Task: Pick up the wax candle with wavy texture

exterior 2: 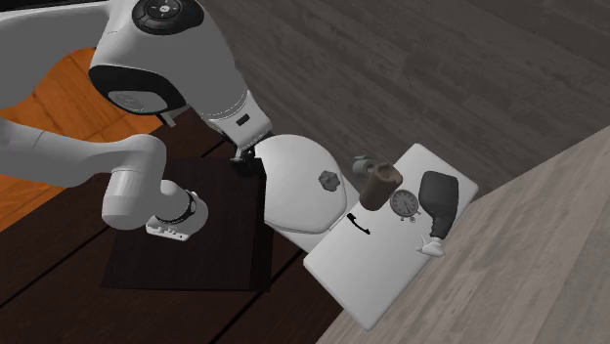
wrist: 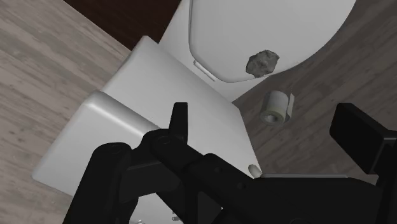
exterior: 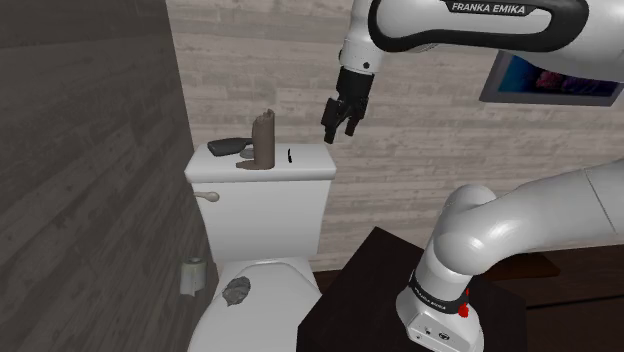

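Observation:
The candle (exterior: 263, 140) is a brown, wavy-sided column standing upright on the white toilet tank lid (exterior: 310, 163). From above, the candle (exterior 2: 381, 186) stands mid-lid beside a small round clock (exterior 2: 405, 203). My black gripper (exterior: 340, 120) hangs open in the air above the lid's end at the shoulder view's right, well clear of the candle, with nothing between its fingers. In the second exterior view the gripper (exterior 2: 246, 161) shows under the arm. In the wrist view the gripper (wrist: 270, 127) has its fingers (wrist: 180, 118) wide apart against the tank's front and the floor.
A dark brush (exterior: 228, 146) lies on the lid behind the candle, and a small black item (exterior: 290, 154) lies toward my gripper. A grey crumpled lump (exterior: 237, 291) rests on the toilet seat lid. A paper roll (exterior: 193, 273) hangs by the bowl. Walls close in behind and beside the tank.

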